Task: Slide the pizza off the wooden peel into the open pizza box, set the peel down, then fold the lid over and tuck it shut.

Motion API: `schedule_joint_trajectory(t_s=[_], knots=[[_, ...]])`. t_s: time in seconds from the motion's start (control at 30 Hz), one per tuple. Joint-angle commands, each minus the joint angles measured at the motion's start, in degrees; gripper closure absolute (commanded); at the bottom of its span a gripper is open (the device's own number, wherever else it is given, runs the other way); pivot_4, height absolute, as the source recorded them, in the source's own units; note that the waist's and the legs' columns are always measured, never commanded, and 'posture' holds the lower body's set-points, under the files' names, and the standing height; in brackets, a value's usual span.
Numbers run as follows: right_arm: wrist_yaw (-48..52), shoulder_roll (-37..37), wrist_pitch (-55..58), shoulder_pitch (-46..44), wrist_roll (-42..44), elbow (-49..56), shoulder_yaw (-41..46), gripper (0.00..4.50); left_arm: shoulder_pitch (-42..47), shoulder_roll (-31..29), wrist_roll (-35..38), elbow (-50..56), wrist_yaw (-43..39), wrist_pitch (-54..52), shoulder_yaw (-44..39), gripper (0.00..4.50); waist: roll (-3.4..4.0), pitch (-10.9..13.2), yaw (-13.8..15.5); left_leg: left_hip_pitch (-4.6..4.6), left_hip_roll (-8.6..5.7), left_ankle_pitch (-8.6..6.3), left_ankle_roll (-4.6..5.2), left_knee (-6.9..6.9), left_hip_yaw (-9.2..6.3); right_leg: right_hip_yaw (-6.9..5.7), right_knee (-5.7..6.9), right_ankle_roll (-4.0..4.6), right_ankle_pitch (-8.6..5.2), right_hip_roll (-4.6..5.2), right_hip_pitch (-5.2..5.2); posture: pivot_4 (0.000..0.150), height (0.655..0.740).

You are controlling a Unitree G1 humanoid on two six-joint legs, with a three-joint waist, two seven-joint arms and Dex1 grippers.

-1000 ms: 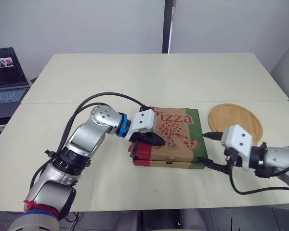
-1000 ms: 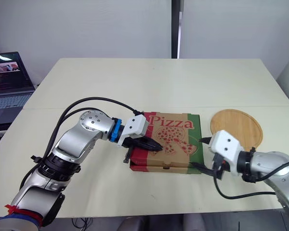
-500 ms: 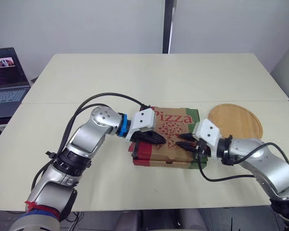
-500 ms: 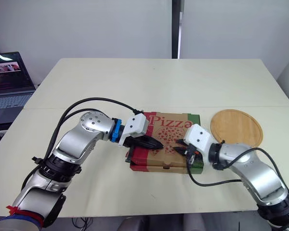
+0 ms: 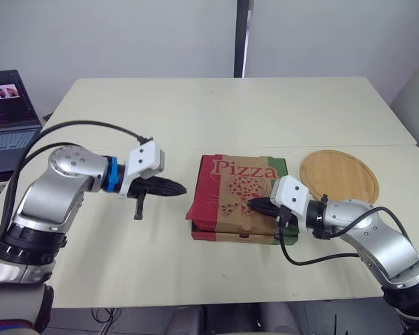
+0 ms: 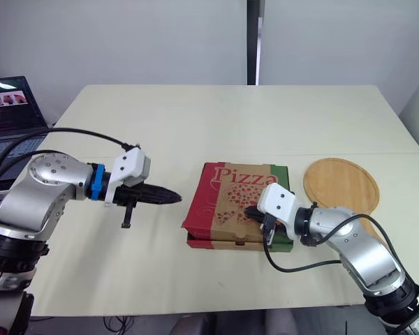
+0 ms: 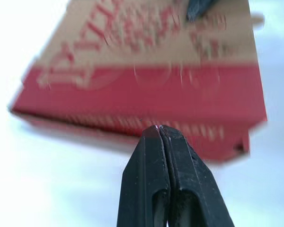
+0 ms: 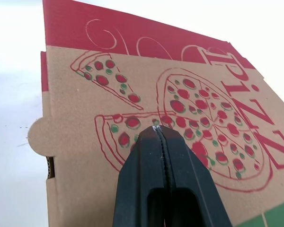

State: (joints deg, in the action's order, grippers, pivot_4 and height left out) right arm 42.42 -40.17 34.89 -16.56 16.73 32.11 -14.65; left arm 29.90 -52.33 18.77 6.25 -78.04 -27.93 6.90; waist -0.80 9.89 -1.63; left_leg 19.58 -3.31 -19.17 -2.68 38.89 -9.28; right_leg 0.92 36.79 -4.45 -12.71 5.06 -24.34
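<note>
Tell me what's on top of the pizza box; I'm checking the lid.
The right gripper, shut, rests its tips on the pizza box lid, apparently touching. Nothing else sits there. The lowered lid hides the inside.

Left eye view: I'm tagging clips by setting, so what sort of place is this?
Probably an office or lab room: plain pale tables pushed together, an open laptop at the side, bare white walls.

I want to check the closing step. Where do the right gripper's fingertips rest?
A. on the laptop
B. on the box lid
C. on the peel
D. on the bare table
B: the right gripper, fingers shut, rests its tips on the printed box lid, while the peel lies further to the right, away from the tips.
</note>
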Motion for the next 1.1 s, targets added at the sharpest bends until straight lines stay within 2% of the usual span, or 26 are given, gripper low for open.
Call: schedule_joint_trajectory(t_s=[0.03,0.3,0.67,1.1], knots=[[1.3,0.2,-0.8,-0.5,-0.2,0.3,-0.3,4.44,-1.4,0.9,-0.6,2.9,1.6,1.0,0.8,4.50,0.00,0.0,0.1,0.01,0.00,0.00,0.00,0.00,-0.01,0.00,0.01,0.00,0.00,0.00,0.00,0.150,0.7400],[2.5,0.5,-0.9,-1.2,-0.3,-0.4,-0.4,4.44,-1.8,3.8,-2.3,4.1,3.0,1.7,4.3,4.50,0.00,0.0,0.1,-0.01,0.01,0.00,0.01,0.00,0.01,0.00,0.03,0.00,0.00,0.00,0.00,0.150,0.7400],[3.1,0.8,-1.1,-1.1,-1.1,-0.9,-0.8,4.44,-3.3,5.1,-3.0,3.4,5.0,3.1,3.8,4.50,0.00,0.0,0.3,-0.01,-0.01,0.00,0.01,0.01,0.00,0.00,0.01,0.00,0.00,0.02,0.03,0.150,0.7400],[4.7,1.0,-1.8,-1.6,-1.9,-2.2,-0.8,4.44,-3.3,7.6,-0.2,4.3,8.7,-0.4,1.2,4.50,-0.01,0.0,1.1,-0.04,-0.01,0.00,0.01,0.03,0.01,-0.02,0.02,0.00,0.00,0.03,0.06,0.150,0.7400]])
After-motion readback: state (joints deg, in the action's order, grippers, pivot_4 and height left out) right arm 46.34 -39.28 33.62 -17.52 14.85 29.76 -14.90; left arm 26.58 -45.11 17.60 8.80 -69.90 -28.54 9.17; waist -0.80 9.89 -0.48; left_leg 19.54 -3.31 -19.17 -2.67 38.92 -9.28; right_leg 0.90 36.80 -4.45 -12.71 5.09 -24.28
